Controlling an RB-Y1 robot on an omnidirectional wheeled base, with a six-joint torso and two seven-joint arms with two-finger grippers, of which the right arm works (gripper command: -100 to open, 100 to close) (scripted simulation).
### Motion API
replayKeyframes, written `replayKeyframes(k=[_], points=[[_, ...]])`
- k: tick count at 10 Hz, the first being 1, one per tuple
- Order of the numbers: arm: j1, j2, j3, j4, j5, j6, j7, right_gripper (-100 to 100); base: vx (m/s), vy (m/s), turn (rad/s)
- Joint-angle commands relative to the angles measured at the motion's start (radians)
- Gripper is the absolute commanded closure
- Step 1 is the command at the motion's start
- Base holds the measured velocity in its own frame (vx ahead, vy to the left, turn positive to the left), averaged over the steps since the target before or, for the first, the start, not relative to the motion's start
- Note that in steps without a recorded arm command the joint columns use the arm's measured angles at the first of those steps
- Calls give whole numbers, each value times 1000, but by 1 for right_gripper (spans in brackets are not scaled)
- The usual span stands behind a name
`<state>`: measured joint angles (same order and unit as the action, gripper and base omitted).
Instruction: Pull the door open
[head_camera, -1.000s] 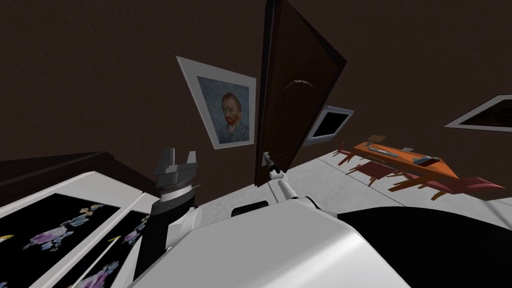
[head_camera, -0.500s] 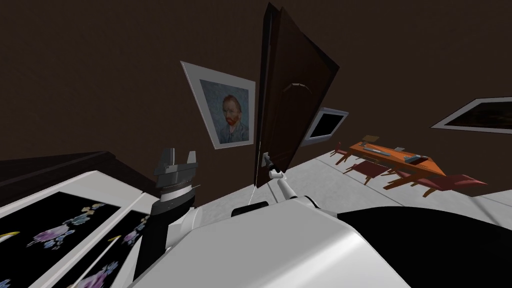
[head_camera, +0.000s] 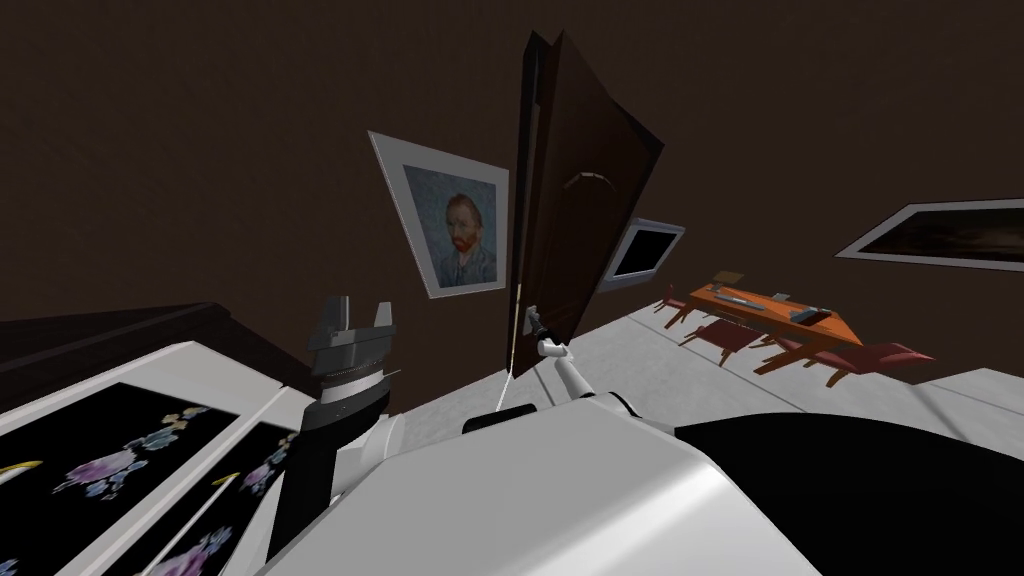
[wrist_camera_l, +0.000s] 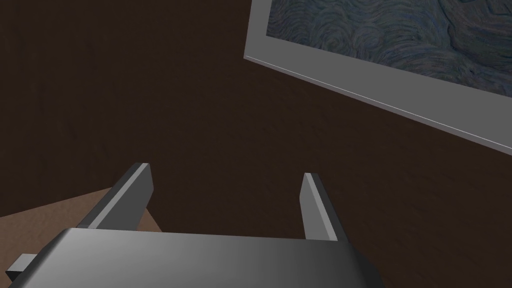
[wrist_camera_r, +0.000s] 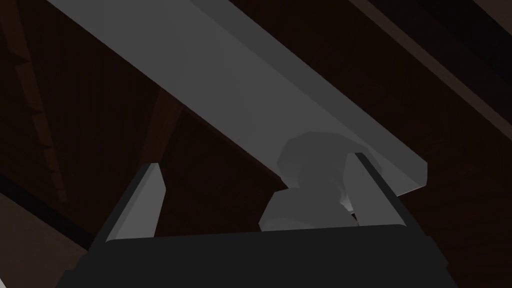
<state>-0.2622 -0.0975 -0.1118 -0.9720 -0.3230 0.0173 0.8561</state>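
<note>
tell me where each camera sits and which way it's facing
Head view: on the head, looking steeply down and forward at the dark brown door; the left gripper stands raised left of it, the right gripper at its grey handle.
Left wrist view: on the left hand, facing the dark wall; left fingers open.
Right wrist view: on the right hand, facing the grey handle, which sits between the open right fingers, close by one.
Shared: head and right wrist views both show door and handle.
</note>
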Motion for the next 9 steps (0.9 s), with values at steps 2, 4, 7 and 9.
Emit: replayKeyframes(k=[2, 4, 7, 9], points=[[10, -11, -19, 18, -76, 48, -22, 100, -21, -14, -68], [10, -11, -19, 18, -117, 48, -22, 100, -7, 0, 8], [9, -8, -18, 18, -210, 92, -42, 100, -1, -5, -56], [8, -5, -17, 17, -276, 136, -63, 100, -11, -12, -71]])
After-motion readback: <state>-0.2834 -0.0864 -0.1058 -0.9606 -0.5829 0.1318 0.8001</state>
